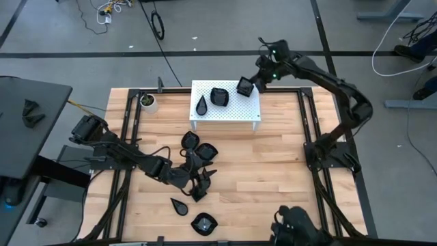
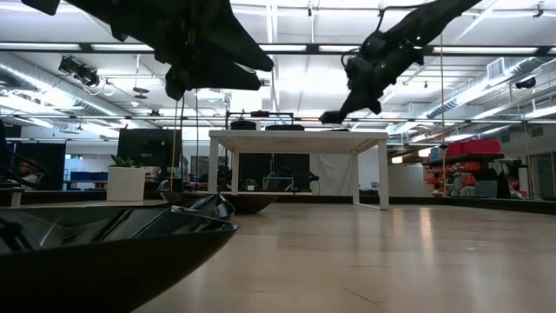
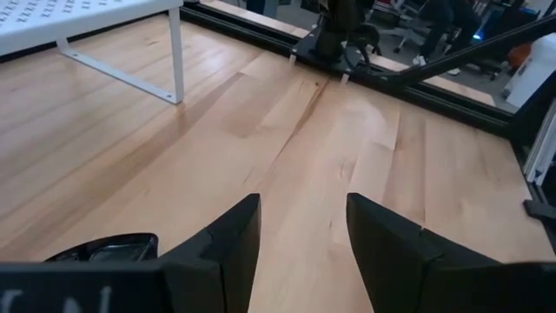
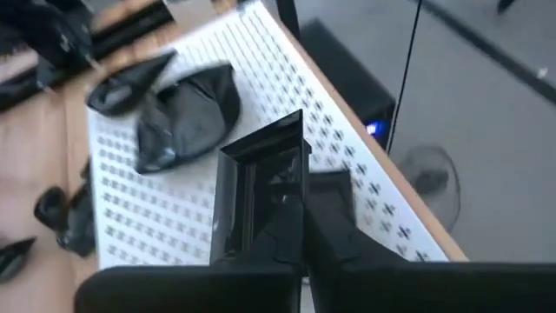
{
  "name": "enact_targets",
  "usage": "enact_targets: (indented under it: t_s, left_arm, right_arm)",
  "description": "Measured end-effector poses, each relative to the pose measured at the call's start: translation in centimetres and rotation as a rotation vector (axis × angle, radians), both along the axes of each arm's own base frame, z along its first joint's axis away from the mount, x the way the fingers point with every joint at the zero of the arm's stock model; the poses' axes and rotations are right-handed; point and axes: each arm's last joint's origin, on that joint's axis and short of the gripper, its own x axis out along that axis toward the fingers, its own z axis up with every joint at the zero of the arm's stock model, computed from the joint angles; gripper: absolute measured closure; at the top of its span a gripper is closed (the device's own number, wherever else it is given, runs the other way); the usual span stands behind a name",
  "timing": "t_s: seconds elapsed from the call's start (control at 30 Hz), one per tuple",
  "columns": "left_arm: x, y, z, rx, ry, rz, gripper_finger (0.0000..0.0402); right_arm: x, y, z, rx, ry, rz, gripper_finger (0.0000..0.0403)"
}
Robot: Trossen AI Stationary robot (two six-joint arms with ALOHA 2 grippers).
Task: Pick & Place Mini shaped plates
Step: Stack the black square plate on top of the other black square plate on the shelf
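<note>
A white perforated stand point(image 1: 225, 113) sits at the table's far middle. On its top lie a teardrop plate point(image 1: 202, 105) and a lobed plate point(image 1: 219, 96), seen again in the right wrist view as the teardrop plate point(image 4: 130, 83) and the lobed plate point(image 4: 187, 113). My right gripper point(image 1: 252, 85) is over the stand's far right corner, shut on a square plate point(image 1: 244, 87). Several more black plates lie on the wood around my left gripper point(image 1: 202, 179), which is open well above the table point(image 3: 304, 226); one plate point(image 3: 104, 249) lies beside its finger. My right gripper holds the square plate point(image 4: 261, 187) by its rim at one side point(image 4: 291, 204), pinched between the two fingers point(image 4: 334, 222). The fingers come slanting down from the table's far right. The plate is tilted steeply on edge just over the stand's top; whether it touches the stand I cannot tell.
A small white cup with a green plant point(image 1: 147, 102) stands left of the stand. Black rails point(image 1: 130, 130) frame the wooden table on both sides. One plate point(image 2: 104, 252) lies right in front of the low camera. Bare wood spreads to the right point(image 1: 273, 178).
</note>
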Motion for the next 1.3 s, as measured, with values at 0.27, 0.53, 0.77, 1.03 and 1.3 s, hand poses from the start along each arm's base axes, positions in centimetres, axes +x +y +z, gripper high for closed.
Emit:
enact_targets:
  t_s: [0.27, 0.53, 0.77, 1.03, 1.3]
  left_arm:
    - [0.0, 0.0, 0.0, -0.001, 0.001, -0.003, 0.0223]
    - [0.0, 0.0, 0.0, -0.004, 0.0, -0.001, 0.0223]
    - [0.0, 0.0, 0.0, -0.007, -0.001, -0.001, 0.0223]
    - [0.0, 0.0, 0.0, -0.007, -0.001, 0.0, 0.0223]
    - [-0.1, -0.2, 0.0, -0.01, -0.001, -0.007, 0.0223]
  right_arm:
    - [-0.6, -1.0, -1.1, 0.023, 0.076, -0.055, 0.0394]
    - [-0.6, -1.0, -1.1, 0.04, 0.08, -0.087, 0.0366]
    - [-0.8, -0.7, 0.3, -0.001, 0.016, -0.096, 0.0286]
    - [0.5, 1.8, 2.3, -0.098, 0.024, -0.163, 0.026]
    - [1.5, 0.2, -0.6, -0.081, 0.169, -0.33, 0.0331]
